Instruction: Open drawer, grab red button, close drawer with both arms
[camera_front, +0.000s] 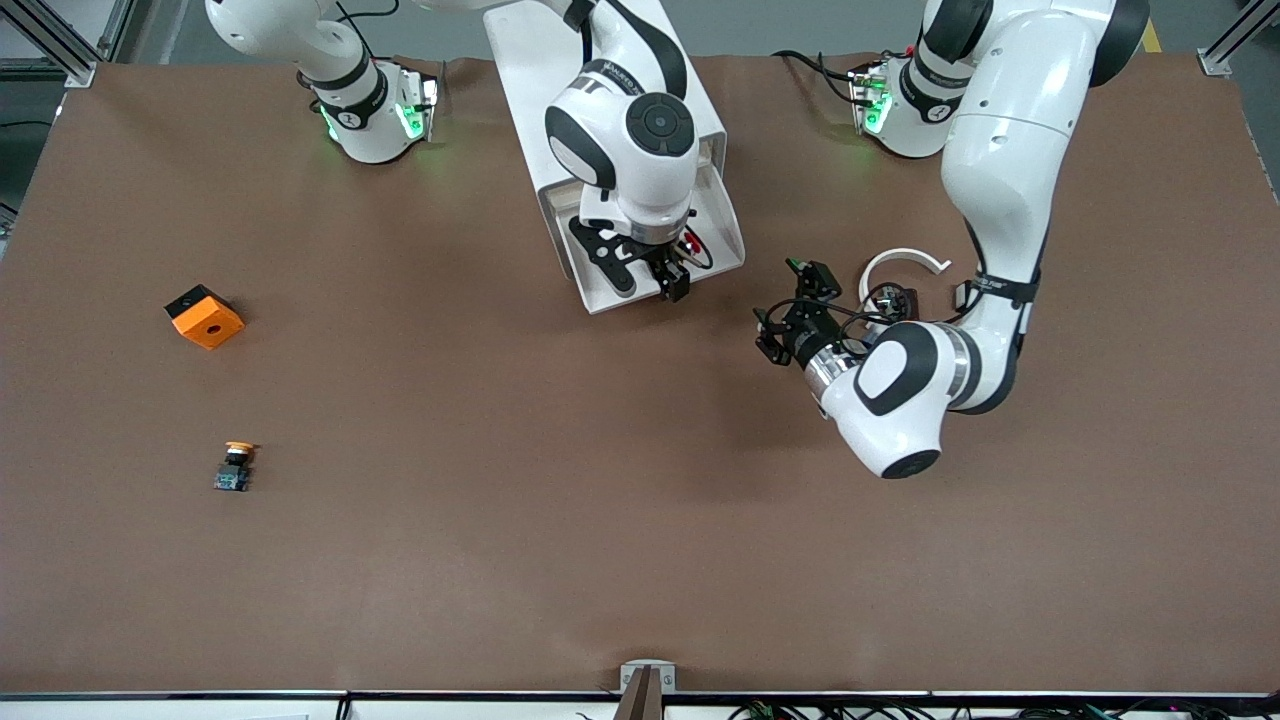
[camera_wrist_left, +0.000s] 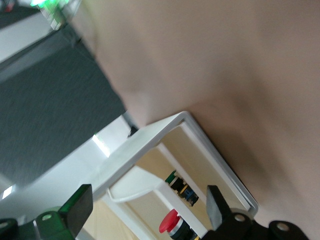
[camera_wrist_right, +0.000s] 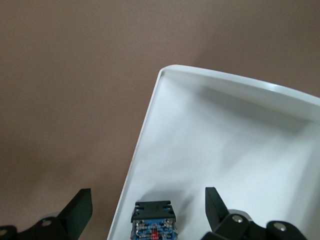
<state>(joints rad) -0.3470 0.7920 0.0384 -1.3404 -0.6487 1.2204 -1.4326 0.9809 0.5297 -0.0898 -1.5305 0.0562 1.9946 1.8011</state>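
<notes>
Brown tabletop, upper centre: drawer (camera_front: 722, 215) already open, my spread right gripper (camera_front: 678, 272) over the ungrasped button (camera_front: 692, 243); left gripper (camera_front: 790, 305) open, moving.

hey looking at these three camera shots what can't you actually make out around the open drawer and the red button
- Front view: the red button in the drawer is mostly hidden by the right end effector over it.
- Right wrist view: the button's cap is cut off by the picture edge.
- Left wrist view: the left end effector is open; the cabinet's other drawers are out of frame.
</notes>
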